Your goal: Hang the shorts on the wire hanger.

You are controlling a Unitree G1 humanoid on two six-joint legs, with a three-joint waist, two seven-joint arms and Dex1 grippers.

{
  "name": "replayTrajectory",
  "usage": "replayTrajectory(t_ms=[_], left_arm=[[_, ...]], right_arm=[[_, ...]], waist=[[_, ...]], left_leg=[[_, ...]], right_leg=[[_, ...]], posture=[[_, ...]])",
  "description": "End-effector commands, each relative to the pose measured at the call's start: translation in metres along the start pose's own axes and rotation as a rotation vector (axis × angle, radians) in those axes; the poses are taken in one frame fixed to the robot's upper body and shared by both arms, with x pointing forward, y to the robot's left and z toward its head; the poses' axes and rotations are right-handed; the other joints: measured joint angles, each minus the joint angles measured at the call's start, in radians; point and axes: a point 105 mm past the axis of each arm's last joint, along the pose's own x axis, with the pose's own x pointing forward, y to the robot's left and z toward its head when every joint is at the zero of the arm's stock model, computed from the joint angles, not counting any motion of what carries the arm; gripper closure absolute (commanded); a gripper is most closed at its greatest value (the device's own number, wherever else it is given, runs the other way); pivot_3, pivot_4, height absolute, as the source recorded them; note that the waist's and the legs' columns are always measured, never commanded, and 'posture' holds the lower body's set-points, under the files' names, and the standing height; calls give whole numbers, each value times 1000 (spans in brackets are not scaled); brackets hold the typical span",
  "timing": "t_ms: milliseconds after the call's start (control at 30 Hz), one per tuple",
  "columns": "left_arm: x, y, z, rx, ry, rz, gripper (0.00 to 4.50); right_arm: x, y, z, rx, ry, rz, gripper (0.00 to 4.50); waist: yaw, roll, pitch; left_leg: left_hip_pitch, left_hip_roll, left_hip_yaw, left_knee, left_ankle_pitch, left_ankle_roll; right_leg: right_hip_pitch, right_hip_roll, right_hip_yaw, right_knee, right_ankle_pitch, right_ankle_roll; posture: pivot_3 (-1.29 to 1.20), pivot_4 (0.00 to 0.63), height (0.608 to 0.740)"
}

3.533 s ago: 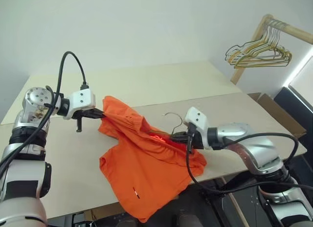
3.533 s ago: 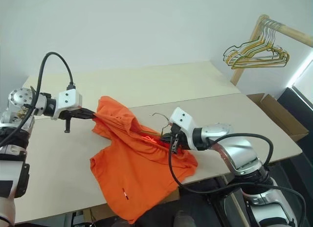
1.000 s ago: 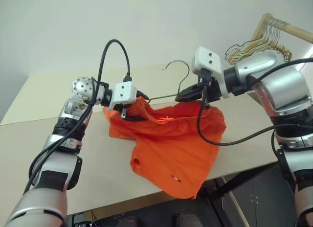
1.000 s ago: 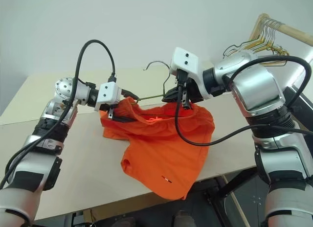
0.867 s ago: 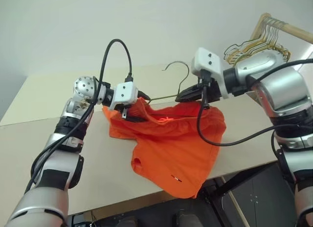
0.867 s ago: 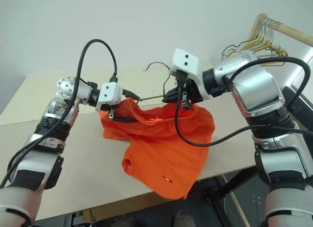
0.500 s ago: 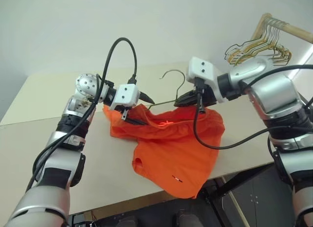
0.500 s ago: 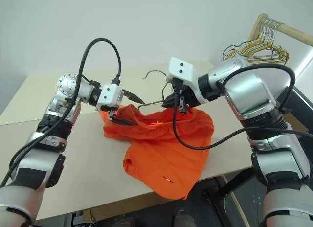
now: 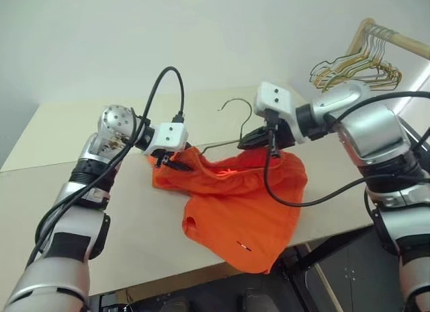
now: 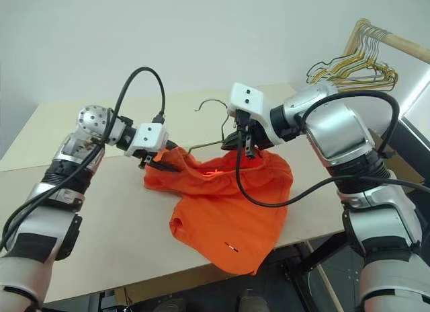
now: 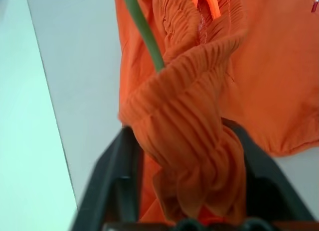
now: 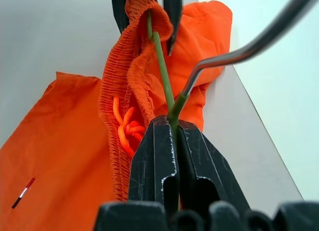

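The bright orange shorts (image 9: 235, 204) lie bunched on the table (image 9: 101, 238), with one leg hanging over its front edge. The wire hanger (image 9: 218, 145) sits above the waistband with its hook (image 9: 238, 107) pointing up, and one arm of it runs inside the waistband (image 12: 162, 61). My right gripper (image 9: 243, 142) is shut on the hanger near its neck (image 12: 167, 124). At the shorts' left end, my left gripper (image 9: 176, 165) is still open around the gathered elastic waistband (image 11: 189, 136), which fills the space between its fingers. The hanger's far end is hidden in the fabric.
A wooden rack (image 9: 396, 40) at the back right carries a bunch of gold and green wire hangers (image 9: 356, 66). The table's front edge runs just below the shorts. Black cables loop above both wrists.
My left gripper stood open around the waistband and has now closed partway, sinking slightly. The right gripper still holds the hanger, a little lower than a second ago.
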Motion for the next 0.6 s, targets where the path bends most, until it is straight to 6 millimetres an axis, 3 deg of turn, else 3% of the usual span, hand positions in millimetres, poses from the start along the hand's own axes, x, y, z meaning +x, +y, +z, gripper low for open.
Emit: replayTrajectory(t_ms=[33,100,167,433,600], left_arm=[[-2,3,9,31,-18,10,3584],[-3,2,9,31,-20,5,4162],[-3,2,10,28,-24,4,4418],[-4,3,8,54,-14,14,4479],[-4,6,12,4,-59,36,4479]], right_arm=[[-12,-6,17,-32,-36,-38,4500],[-13,-7,18,-25,-37,-44,4500],[-14,-9,18,-16,-41,-51,4500],[-15,-9,16,-46,-39,-66,4500],[-17,-8,11,-41,-27,-78,2960]], waist=[[0,0,0],[-1,0,0],[-2,0,0],[-1,0,0],[-1,0,0]], left_leg=[[0,0,0,0,0,0],[0,0,0,0,0,0],[0,0,0,0,0,0],[0,0,0,0,0,0],[0,0,0,0,0,0]], right_leg=[[0,0,0,0,0,0],[0,0,0,0,0,0],[0,0,0,0,0,0],[0,0,0,0,0,0],[0,0,0,0,0,0]], posture=[[-64,0,740],[-67,0,740],[-68,0,740],[-74,0,740],[-80,0,740]])
